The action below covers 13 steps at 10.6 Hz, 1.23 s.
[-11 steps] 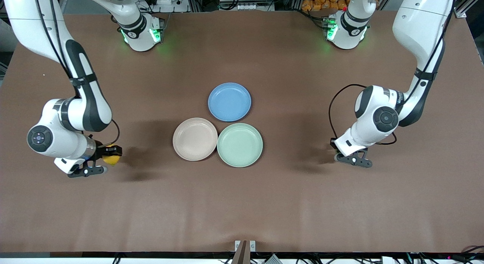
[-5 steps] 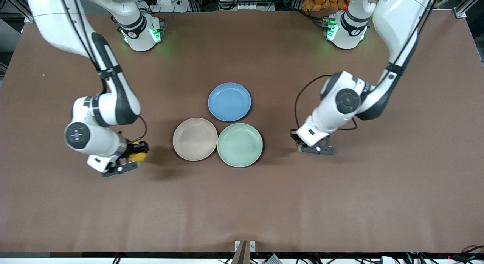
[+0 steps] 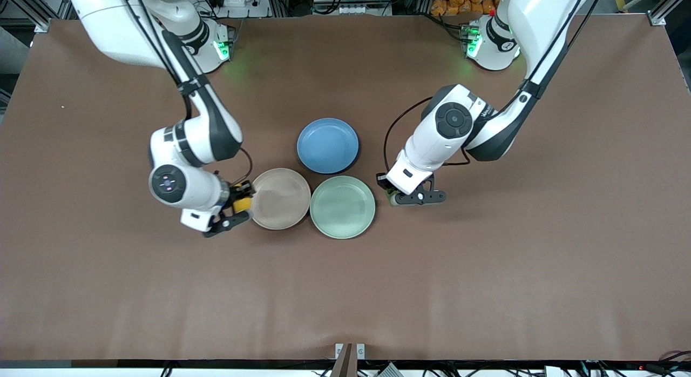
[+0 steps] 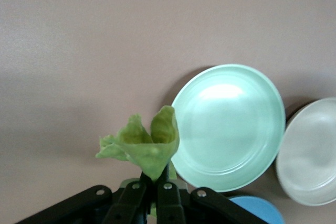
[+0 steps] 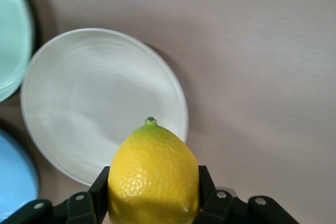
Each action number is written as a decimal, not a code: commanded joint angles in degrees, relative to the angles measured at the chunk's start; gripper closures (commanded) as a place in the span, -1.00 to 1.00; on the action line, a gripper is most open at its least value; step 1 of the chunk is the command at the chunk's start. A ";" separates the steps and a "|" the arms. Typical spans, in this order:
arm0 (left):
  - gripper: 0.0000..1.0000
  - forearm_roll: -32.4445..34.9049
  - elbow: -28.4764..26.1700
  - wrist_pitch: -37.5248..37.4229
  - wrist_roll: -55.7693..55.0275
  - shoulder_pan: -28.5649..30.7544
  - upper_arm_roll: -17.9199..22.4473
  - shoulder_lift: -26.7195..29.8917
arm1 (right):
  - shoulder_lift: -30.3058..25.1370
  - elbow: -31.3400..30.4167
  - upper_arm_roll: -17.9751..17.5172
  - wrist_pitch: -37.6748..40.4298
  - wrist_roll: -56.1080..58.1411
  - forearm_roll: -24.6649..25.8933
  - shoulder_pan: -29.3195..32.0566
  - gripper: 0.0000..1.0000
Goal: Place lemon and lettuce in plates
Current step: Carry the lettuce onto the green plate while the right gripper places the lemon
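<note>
- Front view: the right gripper [image 3: 240, 203] hangs over the table just beside the beige-pink plate [image 3: 278, 199], at the rim toward the right arm's end, its fingers clamped on the lemon [image 3: 242, 203].
- Front view: the left gripper [image 3: 393, 196] hangs over the table just beside the mint green plate [image 3: 342, 207], toward the left arm's end; only a sliver of green shows under it.
- Front view: the two plates touch, and the blue plate [image 3: 327, 145] lies farther from the camera than both.
- Left wrist view: the fingers [image 4: 157, 195] are pinched together on the lettuce [image 4: 143, 147], whose leaf stands up beside the mint plate's rim.
- Right wrist view: the lemon fills the gap between the fingers [image 5: 100, 190], its tip over the beige-pink plate's edge.
</note>
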<state>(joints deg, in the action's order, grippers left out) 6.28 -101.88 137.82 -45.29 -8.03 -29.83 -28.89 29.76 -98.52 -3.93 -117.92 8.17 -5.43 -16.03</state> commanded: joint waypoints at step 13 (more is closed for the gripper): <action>-0.73 1.26 11.00 3.77 -20.62 -10.77 2.40 -5.47 | 6.81 2.19 -0.47 -6.18 -1.40 -4.95 -3.66 -1.00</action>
<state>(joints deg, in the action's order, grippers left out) 6.17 -91.92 140.67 -63.82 -16.17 -29.47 -33.34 36.93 -98.19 -4.49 -124.85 7.45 -9.00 -20.10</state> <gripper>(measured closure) 0.912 0.163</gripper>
